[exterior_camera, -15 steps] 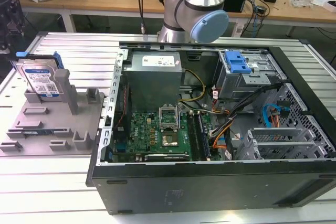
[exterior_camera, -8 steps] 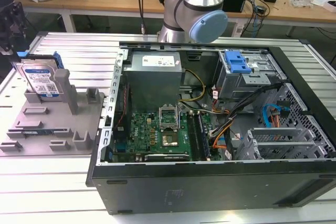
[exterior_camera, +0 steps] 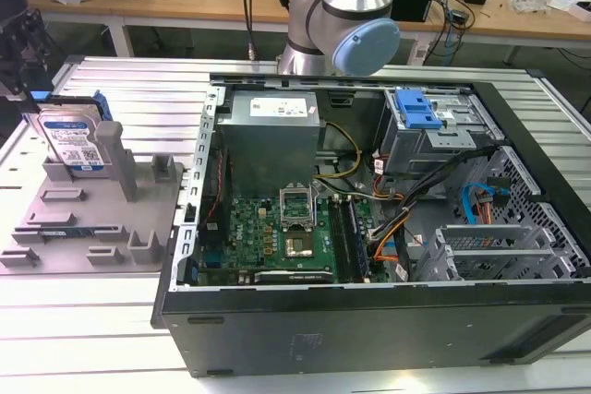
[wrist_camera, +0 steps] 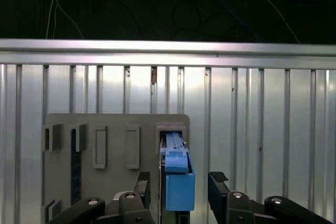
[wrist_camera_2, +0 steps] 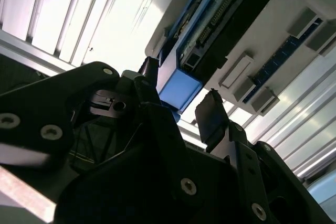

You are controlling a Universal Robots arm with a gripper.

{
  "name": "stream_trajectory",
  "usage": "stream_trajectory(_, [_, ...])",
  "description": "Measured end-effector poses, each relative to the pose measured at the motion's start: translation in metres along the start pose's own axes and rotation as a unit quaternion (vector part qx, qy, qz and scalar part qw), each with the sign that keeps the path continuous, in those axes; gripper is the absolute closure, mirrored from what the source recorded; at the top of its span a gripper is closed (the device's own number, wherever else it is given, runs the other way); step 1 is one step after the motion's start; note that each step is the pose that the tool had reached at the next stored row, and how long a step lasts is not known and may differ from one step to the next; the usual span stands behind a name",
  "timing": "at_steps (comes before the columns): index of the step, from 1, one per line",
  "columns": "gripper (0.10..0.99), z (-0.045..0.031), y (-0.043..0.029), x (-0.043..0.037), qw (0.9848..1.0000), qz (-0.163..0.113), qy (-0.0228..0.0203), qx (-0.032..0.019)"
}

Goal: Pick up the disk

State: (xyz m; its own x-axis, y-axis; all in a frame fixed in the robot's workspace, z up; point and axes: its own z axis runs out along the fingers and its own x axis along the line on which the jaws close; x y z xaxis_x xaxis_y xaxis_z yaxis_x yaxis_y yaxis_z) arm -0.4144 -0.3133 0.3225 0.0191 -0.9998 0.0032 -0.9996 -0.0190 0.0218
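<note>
The disk (exterior_camera: 74, 140) stands on edge in a slot of the grey plastic holder (exterior_camera: 92, 219) at the exterior view's left, its label facing out. My gripper (exterior_camera: 17, 62) hangs just above its top edge. In both wrist views the fingers are open and straddle the disk's blue rail (wrist_camera: 178, 179), one fingertip (wrist_camera: 143, 181) on one side and the other (wrist_camera: 218, 179) on the opposite side, with a gap at each. In the second wrist view the gripper (wrist_camera_2: 178, 95) sits around the blue end (wrist_camera_2: 179, 88) of the disk.
An open computer case (exterior_camera: 369, 209) with a motherboard and a blue drive caddy (exterior_camera: 420, 113) fills the middle and right of the slatted metal table (exterior_camera: 74, 320). The arm's base (exterior_camera: 337, 16) stands behind the case. The holder's upright posts (exterior_camera: 115, 159) flank the disk.
</note>
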Motion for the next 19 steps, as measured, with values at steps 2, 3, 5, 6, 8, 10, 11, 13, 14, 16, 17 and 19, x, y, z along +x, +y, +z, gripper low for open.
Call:
stream_trajectory(2, [0.529,0.0013,0.0,0.001,1.0,-0.001,0.0,0.0])
stream_trajectory(3, [0.529,0.0017,0.0,0.0015,1.0,-0.001,0.0,0.0])
stream_trajectory(5, [0.529,0.0027,0.0,0.0027,1.0,-0.001,0.0,0.0])
stream_trajectory(6, [0.529,0.0034,-0.0001,0.0035,1.0,-0.001,0.0,0.0001])
stream_trajectory(8, [0.529,0.0046,0.0,0.0036,1.0,-0.001,0.0,0.0])
stream_trajectory(10, [0.529,0.0058,-0.0001,0.0036,1.0,-0.001,0.0,0.0])
stream_trajectory(11, [0.529,0.0061,-0.0001,0.0036,1.0,-0.001,0.0,0.0])
stream_trajectory(13, [0.529,0.0068,-0.0001,0.0036,1.0,-0.001,0.0,0.0])
stream_trajectory(14, [0.529,0.0074,-0.0001,0.0036,1.0,-0.001,0.0,0.0])
stream_trajectory(16, [0.608,0.009,-0.0001,0.0036,1.0,-0.001,0.0,0.0])
stream_trajectory(17, [0.608,0.0095,-0.0001,0.0036,1.0,-0.001,0.0,0.0])
stream_trajectory(19, [0.678,0.0102,-0.0002,0.0036,1.0,-0.001,0.0,0.0])
